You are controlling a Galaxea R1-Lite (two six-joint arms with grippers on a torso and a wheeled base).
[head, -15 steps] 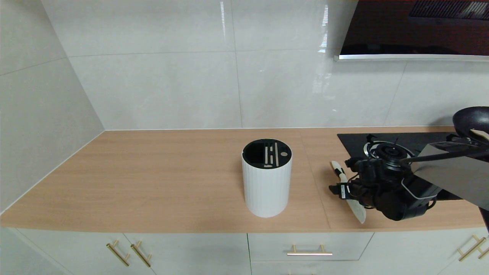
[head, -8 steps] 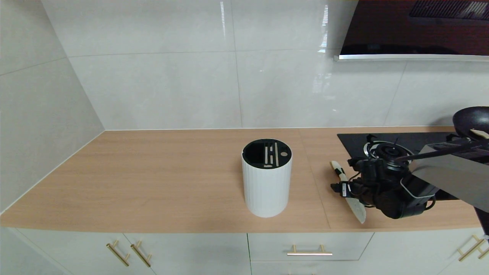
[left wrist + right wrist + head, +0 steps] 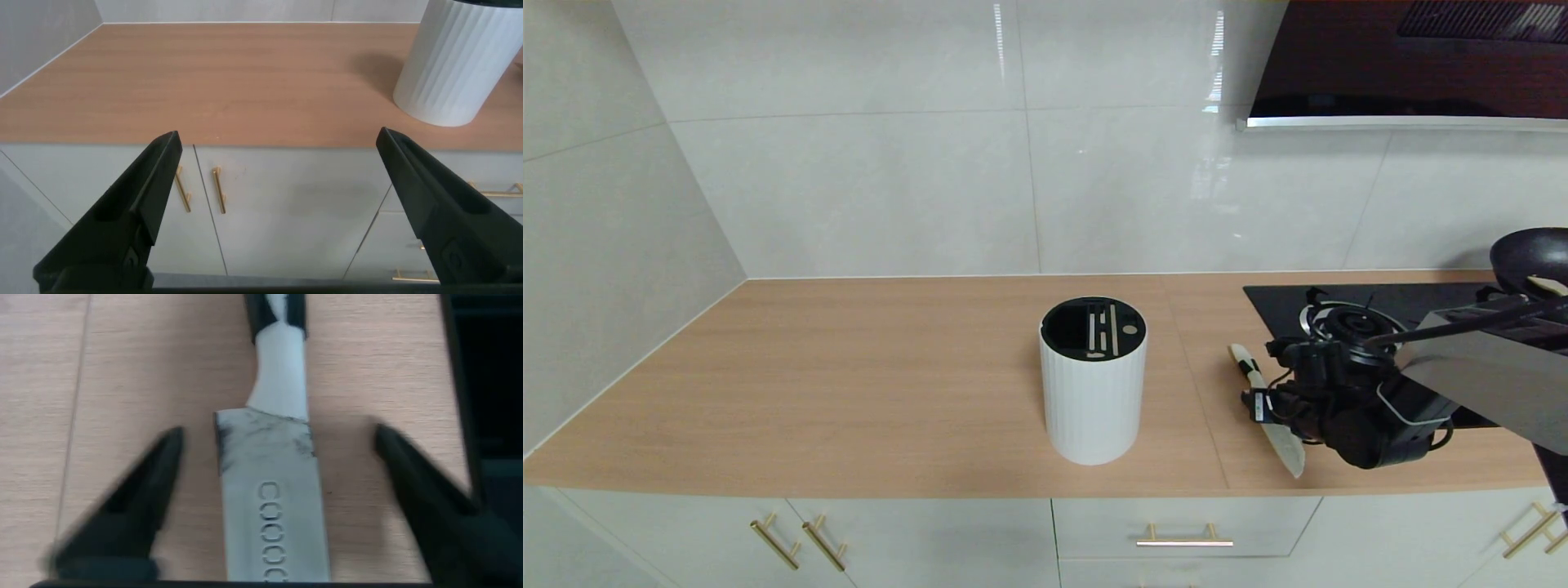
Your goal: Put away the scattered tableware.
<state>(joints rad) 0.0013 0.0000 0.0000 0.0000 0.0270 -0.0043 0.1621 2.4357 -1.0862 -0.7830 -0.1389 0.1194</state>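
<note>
A light wooden countertop point(image 3: 849, 384) crosses the middle of the frame, with pale glossy wall tiles point(image 3: 890, 163) behind. At upper right hangs a dark range hood point(image 3: 1405, 65). Under it, at the right, a black cooktop point(image 3: 1270, 300) lies in the countertop with a burner point(image 3: 1327, 317); a black pan point(image 3: 1529, 251) stands at the right edge. Along the bottom are white cabinet doors point(image 3: 931, 539) and a drawer with a gold handle point(image 3: 1184, 541).

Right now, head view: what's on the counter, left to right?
White ribbed utensil holder → knife → gas burner → black pan at the right edge. The right gripper straddles the knife, so it is left out of the order.
</note>
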